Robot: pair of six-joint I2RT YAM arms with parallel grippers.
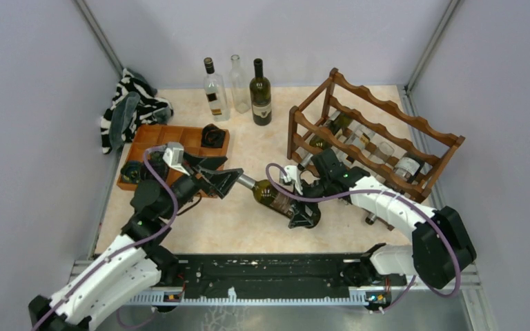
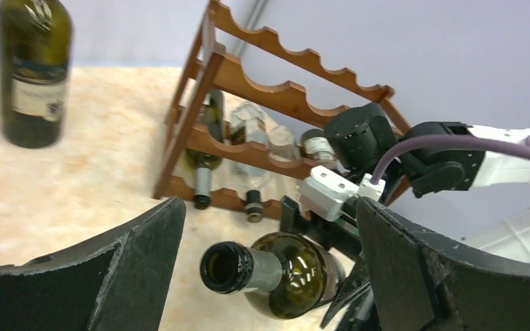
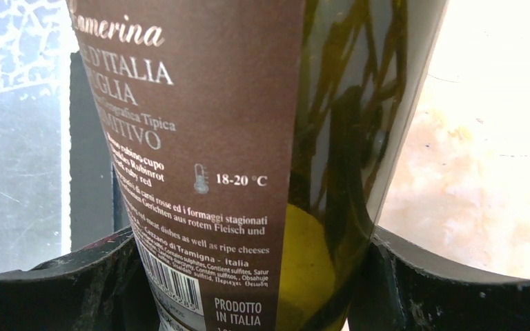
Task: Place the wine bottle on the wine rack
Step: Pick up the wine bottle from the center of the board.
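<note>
The left gripper (image 1: 234, 183) gaped open just off the mouth of the one wine bottle (image 1: 270, 196), which lay on its side, neck pointing left, body clamped in the right gripper (image 1: 302, 200), the arm nearer the single wine rack (image 1: 329, 93) to its right; three standing bottles (image 1: 239, 86) waited behind

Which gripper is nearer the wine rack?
Right. The right gripper, clamping the lying wine bottle, sits by the wine rack; the left gripper, open at the bottle's mouth, is farther off.
</note>
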